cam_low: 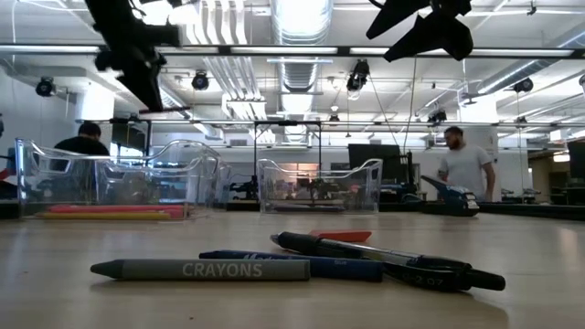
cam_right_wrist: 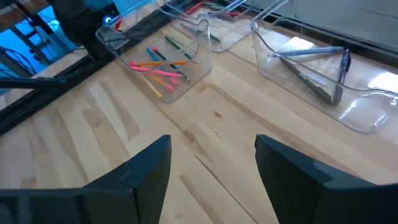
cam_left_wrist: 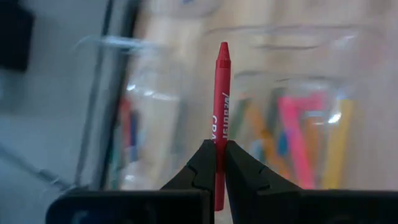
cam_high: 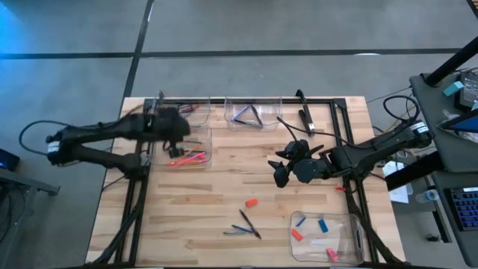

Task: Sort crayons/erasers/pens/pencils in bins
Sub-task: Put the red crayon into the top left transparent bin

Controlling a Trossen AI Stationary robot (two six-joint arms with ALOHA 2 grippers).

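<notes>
Above the bin in front of the crayon bin (cam_high: pixel 187 153) at the table's back left, you are risking the red crayon (cam_left_wrist: pixel 221 112) falling outside its wall if you release early, since your left gripper (cam_left_wrist: pixel 216 163) is hovering clamped on its lower end while your right gripper (cam_right_wrist: pixel 211 162) is waiting mid-table, fingers spread, empty.

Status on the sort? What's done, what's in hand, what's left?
Done: crayons in one bin, pens in another, erasers in the near bin.
In hand: left hand shut on a red crayon over the far-left bins; right hand open, empty.
Left: loose eraser, a pen, a blue crayon and a grey crayon mid-table.
</notes>
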